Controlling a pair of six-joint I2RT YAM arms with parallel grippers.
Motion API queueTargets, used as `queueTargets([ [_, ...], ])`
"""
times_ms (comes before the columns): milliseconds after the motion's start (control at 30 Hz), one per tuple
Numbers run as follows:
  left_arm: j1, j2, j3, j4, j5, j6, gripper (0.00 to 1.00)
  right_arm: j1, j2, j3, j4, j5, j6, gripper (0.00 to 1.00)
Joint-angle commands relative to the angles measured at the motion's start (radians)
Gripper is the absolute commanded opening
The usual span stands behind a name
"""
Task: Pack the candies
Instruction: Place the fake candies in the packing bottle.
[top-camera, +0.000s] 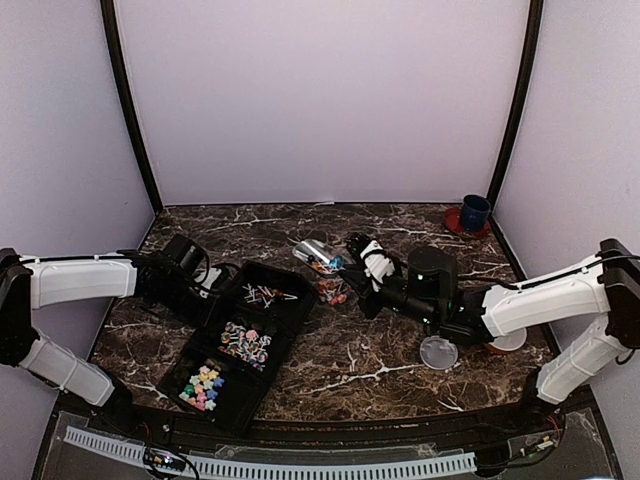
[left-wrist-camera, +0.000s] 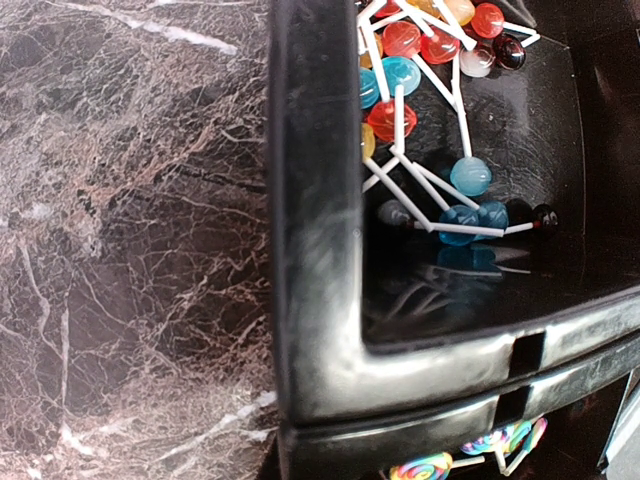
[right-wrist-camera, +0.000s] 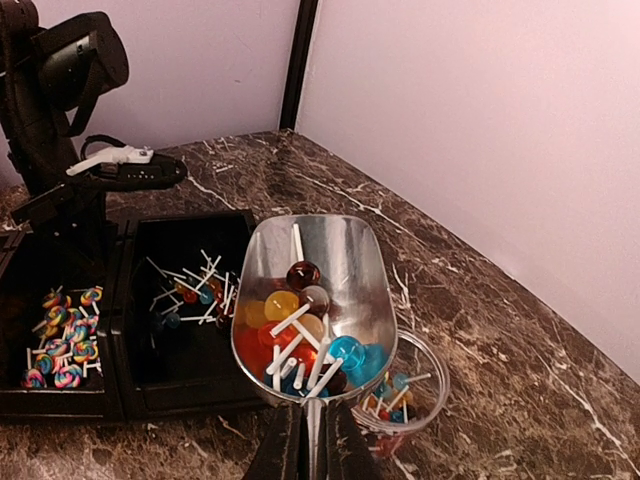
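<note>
The black tray (top-camera: 228, 305) has three compartments: round lollipops (top-camera: 268, 294) in the far one, swirl lollipops (top-camera: 247, 342) in the middle one and pastel star sweets (top-camera: 203, 385) in the near one. My right gripper (right-wrist-camera: 312, 415) is shut on the handle of a metal scoop (right-wrist-camera: 345, 255), which holds round stick candies (right-wrist-camera: 300, 320). The scoop hovers over a small clear jar (right-wrist-camera: 428, 385) holding a few more, just right of the tray. My left gripper (top-camera: 212, 290) sits at the tray's left rim (left-wrist-camera: 310, 250). Its fingers are out of its own view.
A clear lid (top-camera: 438, 352) lies on the marble table near my right arm. A blue cup on a red dish (top-camera: 470, 215) stands in the far right corner. Walls close in the table on three sides.
</note>
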Motion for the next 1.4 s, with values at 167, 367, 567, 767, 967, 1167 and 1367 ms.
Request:
queueTargets([
  [167,0.004,-0.059,0.016,0.034,0.036,-0.023,0.0,-0.002,-0.164,-0.014,-0.297,0.115,0.059,0.0],
  [367,0.004,-0.06,0.016,0.035,0.037,-0.024,0.0,-0.013,-0.164,0.037,-0.478,0.127,0.109,0.0],
  [567,0.003,-0.06,0.016,0.035,0.037,-0.024,0.0,-0.026,-0.163,0.077,-0.552,0.124,0.141,0.0],
  [767,0.004,-0.061,0.016,0.035,0.037,-0.023,0.0,-0.036,-0.152,0.13,-0.621,0.116,0.145,0.0],
  [967,0.005,-0.064,0.016,0.035,0.036,-0.025,0.0,-0.04,-0.119,0.21,-0.729,0.112,0.154,0.0],
  [1167,0.004,-0.067,0.017,0.035,0.034,-0.023,0.0,-0.046,-0.082,0.292,-0.843,0.123,0.17,0.0],
  [1367,0.003,-0.07,0.016,0.035,0.036,-0.023,0.0,-0.05,-0.055,0.36,-0.93,0.129,0.184,0.0],
])
